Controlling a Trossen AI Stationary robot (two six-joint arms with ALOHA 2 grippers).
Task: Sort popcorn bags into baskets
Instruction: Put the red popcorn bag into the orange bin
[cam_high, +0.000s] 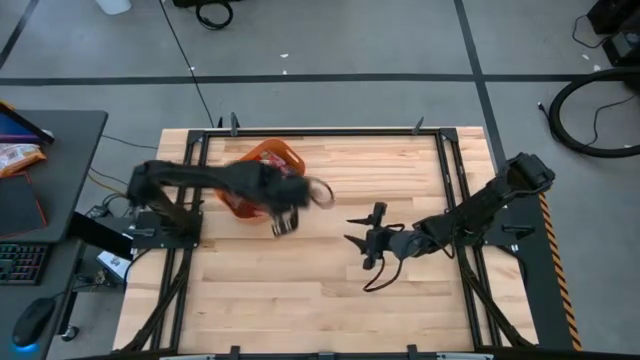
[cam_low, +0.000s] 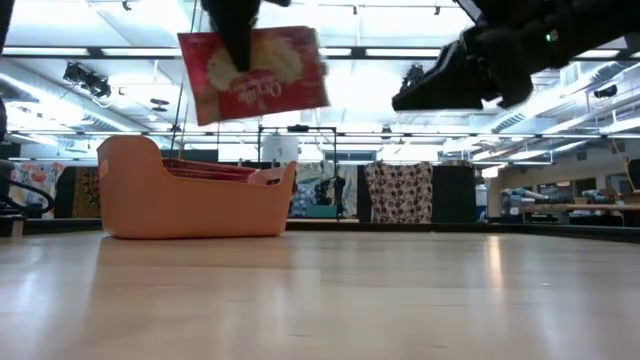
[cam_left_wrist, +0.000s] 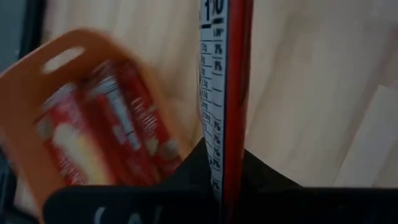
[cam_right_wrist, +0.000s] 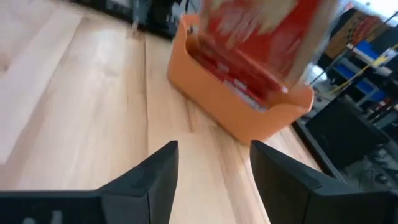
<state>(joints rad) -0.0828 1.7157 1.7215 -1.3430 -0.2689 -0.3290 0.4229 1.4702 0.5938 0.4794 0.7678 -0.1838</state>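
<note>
Left gripper (cam_low: 240, 40) clamped on one red popcorn bag (cam_low: 255, 72), hanging in the air just beside the orange basket (cam_low: 190, 205). More bags (cam_left_wrist: 106, 137) lying inside it. Right gripper (cam_right_wrist: 211, 168) empty above the table (cam_high: 320, 300), fingers spread apart.

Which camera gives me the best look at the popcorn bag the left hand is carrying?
Low view: the popcorn bag hangs face-on above the orange basket. Left wrist view shows only its edge, right wrist view a blur, high view almost nothing.

Pale script beginning "Orvi" on raised red popcorn bag (cam_low: 254, 72), nutrition-table percent figures on its back
</note>
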